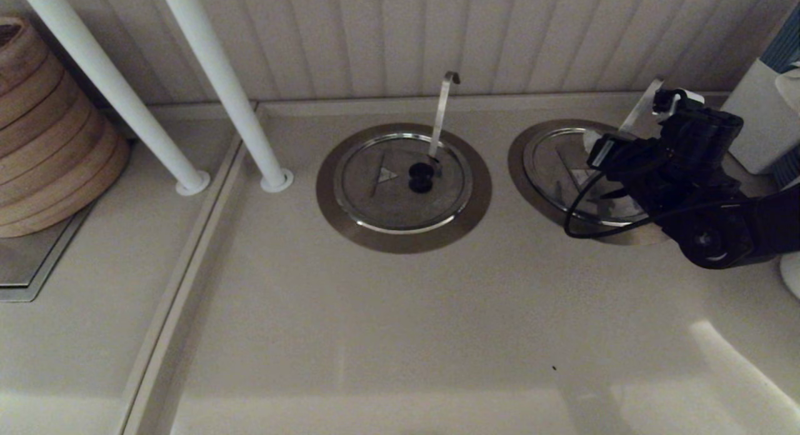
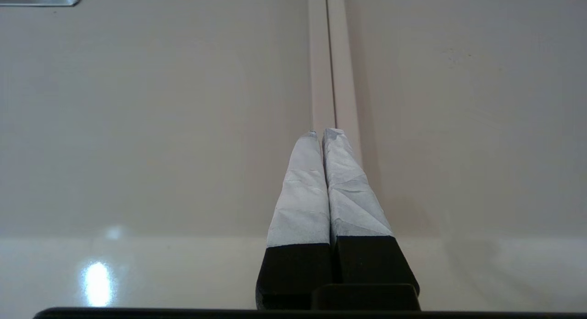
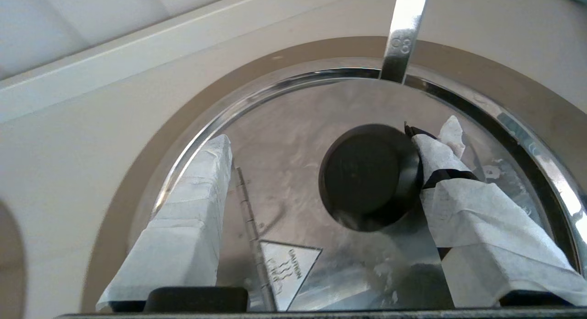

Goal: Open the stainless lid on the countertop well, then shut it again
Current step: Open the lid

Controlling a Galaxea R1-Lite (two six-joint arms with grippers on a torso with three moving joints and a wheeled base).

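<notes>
The stainless lid (image 1: pixel 556 157) lies flat in the countertop well (image 1: pixel 520 166) at the right, with the straight-tipped handle (image 1: pixel 639 113) rising from its far rim. My right gripper (image 1: pixel 600 172) hangs low over it, open. In the right wrist view the taped fingers (image 3: pixel 192 218) straddle the black knob (image 3: pixel 367 174). One fingertip touches the knob's side and the other stands well off it, near the triangle mark (image 3: pixel 286 268). The lid (image 3: pixel 284 140) sits inside its steel flange (image 3: pixel 151 149). My left gripper (image 2: pixel 321 133) is shut and holds nothing, over bare countertop, outside the head view.
The twin lid (image 1: pixel 381 191) with its hook-tipped handle (image 1: pixel 442 110) sits in the middle well. Two white posts (image 1: pixel 225 85) stand at the left, beside stacked bamboo steamers (image 1: pixel 44 129). A white container (image 1: pixel 762 116) stands right of my right arm. A panelled wall runs behind.
</notes>
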